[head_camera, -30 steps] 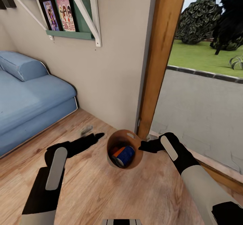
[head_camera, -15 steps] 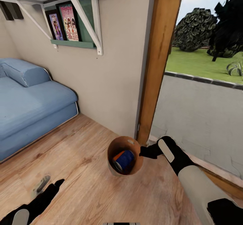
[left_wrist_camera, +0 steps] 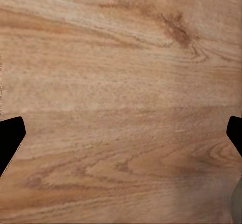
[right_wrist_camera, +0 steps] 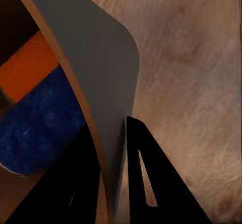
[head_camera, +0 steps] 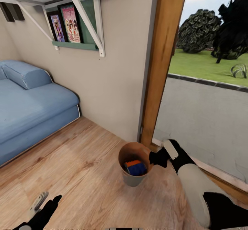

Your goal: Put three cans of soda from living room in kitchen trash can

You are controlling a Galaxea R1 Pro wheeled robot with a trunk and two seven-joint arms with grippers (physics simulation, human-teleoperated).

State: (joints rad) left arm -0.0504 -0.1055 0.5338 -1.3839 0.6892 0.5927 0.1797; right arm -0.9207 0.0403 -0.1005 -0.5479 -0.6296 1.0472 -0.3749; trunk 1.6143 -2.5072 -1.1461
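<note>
The trash can [head_camera: 133, 179], a small bucket that is grey outside and brown inside, stands on the wood floor beside the door frame. Inside it I see a dark blue soda can [head_camera: 138, 169] and an orange one [head_camera: 131, 163]; a third can is hidden. My right gripper [head_camera: 155, 157] is shut on the bucket's rim. In the right wrist view one finger sits inside and one outside the grey wall [right_wrist_camera: 96, 83], with the blue can [right_wrist_camera: 40, 128] and the orange can [right_wrist_camera: 27, 68] behind it. My left gripper [head_camera: 46, 203] hangs open over bare floor, its fingertips [left_wrist_camera: 10, 136] wide apart.
A blue sofa [head_camera: 31, 102] runs along the left wall. Above it hangs a shelf [head_camera: 74, 45] with framed pictures. The wooden door frame [head_camera: 162, 61] rises just behind the bucket, with glass and a yard [head_camera: 206, 102] to its right. Wood floor [head_camera: 86, 161] spreads between sofa and bucket.
The head view shifted slightly. My left arm pulled back from beside the bucket to the lower left. The right gripper and the bucket moved a little right and nearer.
</note>
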